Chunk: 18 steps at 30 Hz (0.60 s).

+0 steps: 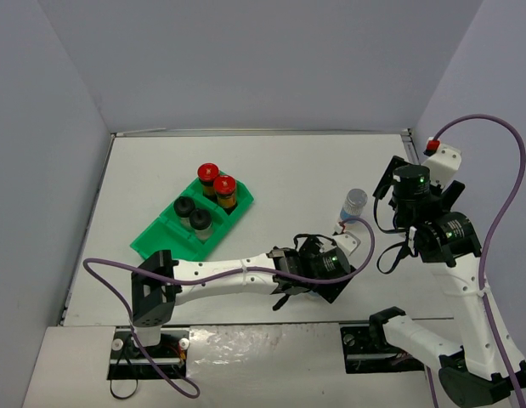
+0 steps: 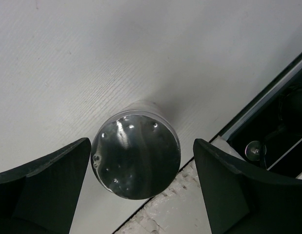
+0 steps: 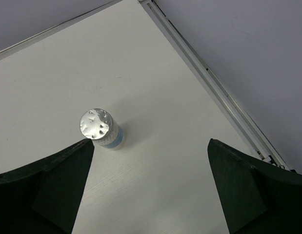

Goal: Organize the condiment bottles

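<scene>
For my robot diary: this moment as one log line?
left end effector: open around silver-capped jar | right end effector: open, other silver-capped jar ahead | tray: four jars

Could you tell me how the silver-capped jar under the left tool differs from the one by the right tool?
The left jar stands at the table's near edge, between the fingers of the open left tool; the right jar stands farther out, far below the open right tool, off toward one finger. The right jar shows a blue label; the left jar, seen from above, shows none. Both are upright, silver-capped and outside the tray.
</scene>
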Available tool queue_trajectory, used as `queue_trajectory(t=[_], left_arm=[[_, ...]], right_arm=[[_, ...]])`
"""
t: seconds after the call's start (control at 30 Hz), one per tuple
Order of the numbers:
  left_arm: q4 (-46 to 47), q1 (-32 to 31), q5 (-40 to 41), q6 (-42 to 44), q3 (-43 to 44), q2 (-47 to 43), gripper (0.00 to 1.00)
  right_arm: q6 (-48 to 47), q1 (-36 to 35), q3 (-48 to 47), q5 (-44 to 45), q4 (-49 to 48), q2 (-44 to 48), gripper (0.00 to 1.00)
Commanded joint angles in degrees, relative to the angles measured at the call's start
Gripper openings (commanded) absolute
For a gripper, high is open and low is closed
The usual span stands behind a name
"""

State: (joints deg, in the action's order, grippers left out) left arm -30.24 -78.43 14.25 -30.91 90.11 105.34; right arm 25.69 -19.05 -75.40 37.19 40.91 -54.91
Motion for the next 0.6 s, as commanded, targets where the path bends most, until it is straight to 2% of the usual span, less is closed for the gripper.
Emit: queue_trajectory(t=[0.0,0.13,0.23,0.3,0.4,0.43,0.47,0.57], left_arm=[[-1.6,-0.4,3.7,-1.4,3.2,-2.5,0.82],[-2.2,-0.4,4.4,-1.2,3.7,-1.6,0.78],[-2.3,-0.4,4.4,-1.1,3.8,-0.9,0.67],[-2.5,-0.4,4.2,-1.1,4.1,-0.5,0.54],[-2.9,-0.4,4.3,-1.3,4.3,-0.4,0.22],[-3.3,-0.4,4.5,-1.5,4.5,-0.4,0.09],[-3.7,-0.4,4.8,-1.7,4.6,-0.6,0.0],[-5.4,-0.4,6.5,-2.1,4.8,-1.2,0.0]], right_arm=[[0.8,0.3,0.2,2.0,-2.6,0.4,1.0],[0.8,0.3,0.1,1.9,-2.5,0.6,1.0],[0.8,0.3,0.1,1.9,-2.6,0.6,1.0],[0.8,0.4,0.2,1.9,-2.5,0.8,1.0],[0.7,0.3,0.4,2.0,-2.5,0.8,1.0],[0.7,0.3,0.4,2.1,-2.5,0.8,1.0],[0.7,0.3,0.4,2.1,-2.6,0.8,1.0],[0.6,0.3,0.3,2.0,-2.5,0.7,1.0]])
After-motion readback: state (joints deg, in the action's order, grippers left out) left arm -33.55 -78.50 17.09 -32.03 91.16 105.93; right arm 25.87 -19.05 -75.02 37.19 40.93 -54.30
